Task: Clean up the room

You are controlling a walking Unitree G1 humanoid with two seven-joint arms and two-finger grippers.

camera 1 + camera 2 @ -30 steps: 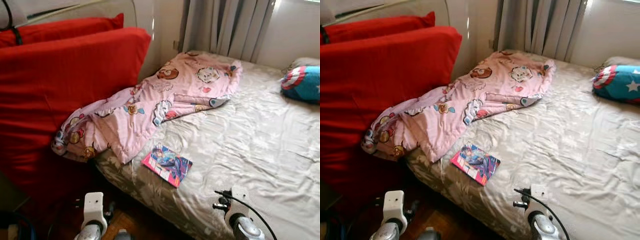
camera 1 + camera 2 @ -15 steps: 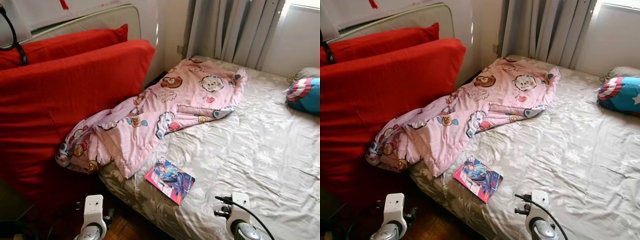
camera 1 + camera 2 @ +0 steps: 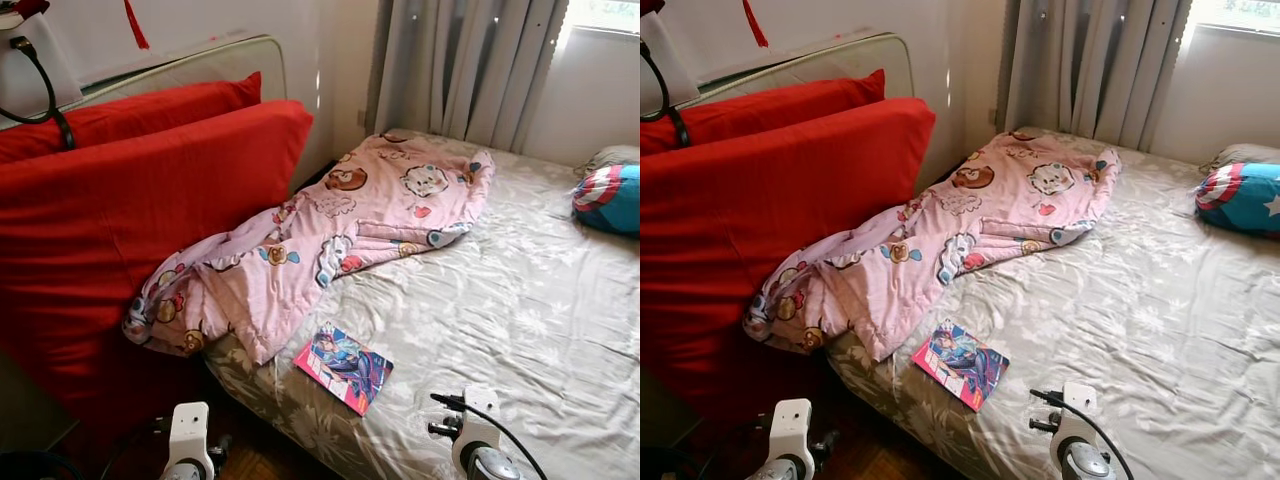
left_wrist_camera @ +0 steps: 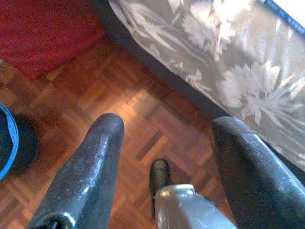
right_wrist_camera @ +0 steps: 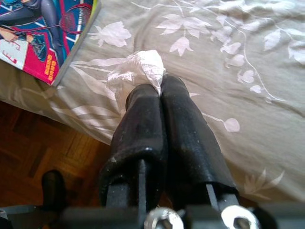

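Right gripper [image 5: 159, 88] clenched on what looks like crumpled tissue [image 5: 136, 69], left gripper [image 4: 164, 129] released.

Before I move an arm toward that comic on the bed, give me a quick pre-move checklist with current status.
1. Comic book lies flat near the bed's edge, uncovered: ok.
2. Pink blanket clear of the comic: ok, close but apart.
3. Left pincer open, over the wood floor: ok.
4. Right pincer free to grasp: not ok, shut on a crumpled white wad.
5. What the wad is: cannot tell.
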